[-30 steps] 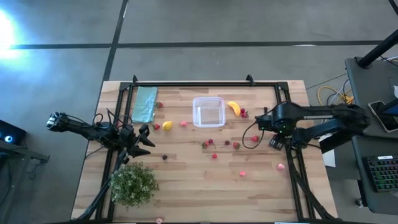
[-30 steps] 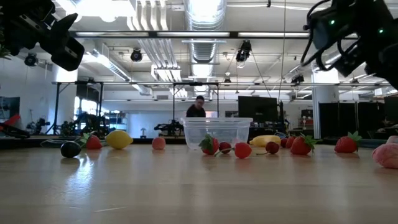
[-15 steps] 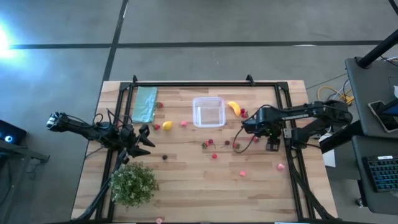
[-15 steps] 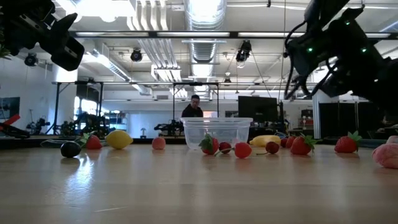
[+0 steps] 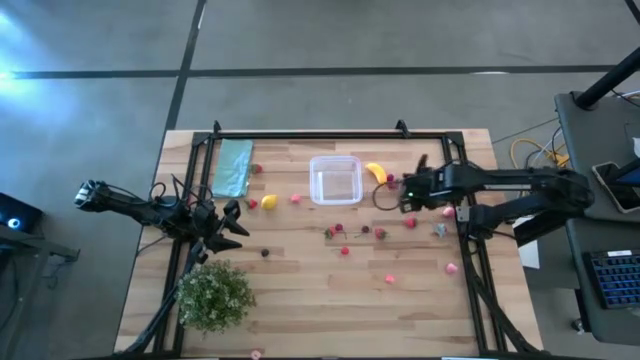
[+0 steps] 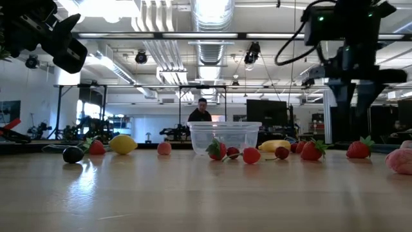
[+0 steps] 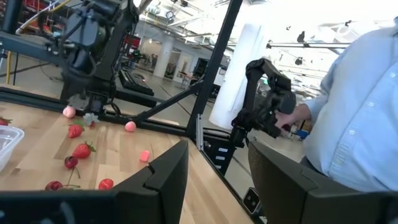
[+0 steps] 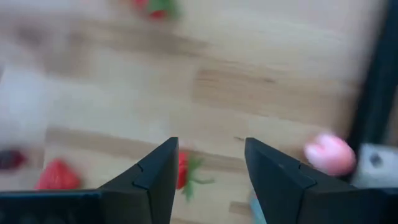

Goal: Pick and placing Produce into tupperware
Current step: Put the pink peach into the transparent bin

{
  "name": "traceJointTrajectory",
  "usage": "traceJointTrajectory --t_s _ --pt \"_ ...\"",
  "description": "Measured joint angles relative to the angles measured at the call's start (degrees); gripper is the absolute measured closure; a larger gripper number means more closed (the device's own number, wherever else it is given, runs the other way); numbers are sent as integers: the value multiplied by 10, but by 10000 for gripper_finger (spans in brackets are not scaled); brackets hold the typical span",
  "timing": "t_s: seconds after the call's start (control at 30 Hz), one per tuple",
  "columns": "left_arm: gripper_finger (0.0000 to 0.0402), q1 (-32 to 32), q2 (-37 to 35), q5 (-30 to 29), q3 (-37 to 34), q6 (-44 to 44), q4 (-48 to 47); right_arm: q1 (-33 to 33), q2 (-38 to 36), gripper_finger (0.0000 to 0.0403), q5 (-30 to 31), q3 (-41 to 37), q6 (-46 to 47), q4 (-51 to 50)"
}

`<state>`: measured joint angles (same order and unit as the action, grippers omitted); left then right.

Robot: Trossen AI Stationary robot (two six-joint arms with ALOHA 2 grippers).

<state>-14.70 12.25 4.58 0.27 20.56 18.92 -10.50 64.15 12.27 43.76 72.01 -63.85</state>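
Note:
The clear tupperware (image 5: 335,180) stands at the table's far middle. Produce lies scattered on the wood: a banana (image 5: 375,172), a lemon (image 5: 268,202), a dark piece (image 5: 265,252), and several strawberries such as one (image 5: 380,233) in front of the box. My right gripper (image 5: 408,190) hangs open to the right of the banana, fingers pointing down (image 6: 355,96), above a strawberry (image 8: 185,171) without touching it. My left gripper (image 5: 235,225) waits open at the table's left, raised and nearly level (image 7: 217,180).
A teal cloth (image 5: 233,167) lies at the far left and a green leafy bush (image 5: 215,295) stands at the near left. A black frame rail (image 5: 470,240) runs along the table's right side. A pink piece (image 8: 329,152) lies near that rail. A person stands off the table's near edge.
My right gripper has shifted a little over the table's right part and has tipped and rolled: from slanting it now points straight down. Its fingers keep the same gap. No produce has moved.

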Motion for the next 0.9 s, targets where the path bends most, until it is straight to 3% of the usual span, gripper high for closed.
traceJointTrajectory --t_s 0.2,0.33,0.43,0.6,0.7,0.9 --pt "246 0 0 0 0 0 0 23 -76 225 -15 -32 227 -32" --pt "246 0 0 0 0 0 0 31 -81 225 -49 -39 246 -30" --pt "246 0 0 1 0 0 -1 30 -67 225 -49 -36 315 -33" --pt "246 0 1 2 0 0 0 30 -31 225 -51 -34 325 -29" --pt "246 0 1 2 0 0 0 30 -9 225 -62 -25 215 46" --pt "246 0 0 2 0 0 1 38 41 225 -126 17 -223 326"
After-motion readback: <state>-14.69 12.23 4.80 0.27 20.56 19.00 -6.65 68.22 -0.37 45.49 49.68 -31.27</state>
